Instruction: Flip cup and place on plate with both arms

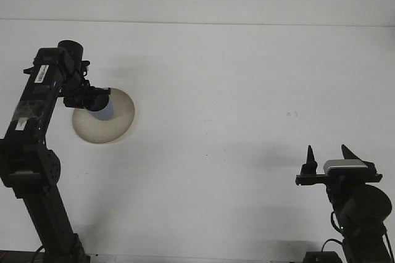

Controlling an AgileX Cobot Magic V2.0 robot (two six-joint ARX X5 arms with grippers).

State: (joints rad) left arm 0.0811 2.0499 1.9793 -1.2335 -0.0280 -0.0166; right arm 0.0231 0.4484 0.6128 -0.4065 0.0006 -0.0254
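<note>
The left arm is seen rising from the lower left corner of the table [247, 90] and leaning forward, its wrist bent toward the right so that the left gripper [92, 97] is brought over the left edge of the plate [114, 124]. A small blue-grey cup [102, 110] is held at the gripper's tip, over the plate's upper left part; the fingers are closed on the cup's darker end, though they merge with the dark wrist and their exact contact is hard to make out. Whether the cup's paler end touches the plate cannot be told. The cup's long axis is tilted, running from the gripper down and to the right, the paler end pointing toward the plate's middle; which end is the mouth cannot be told. The right arm is kept low at the lower right, partly cut off by the frame edge, and the right gripper [325, 158] is pointed upward with its two fingers apart and nothing between them, well apart from the plate.
</note>
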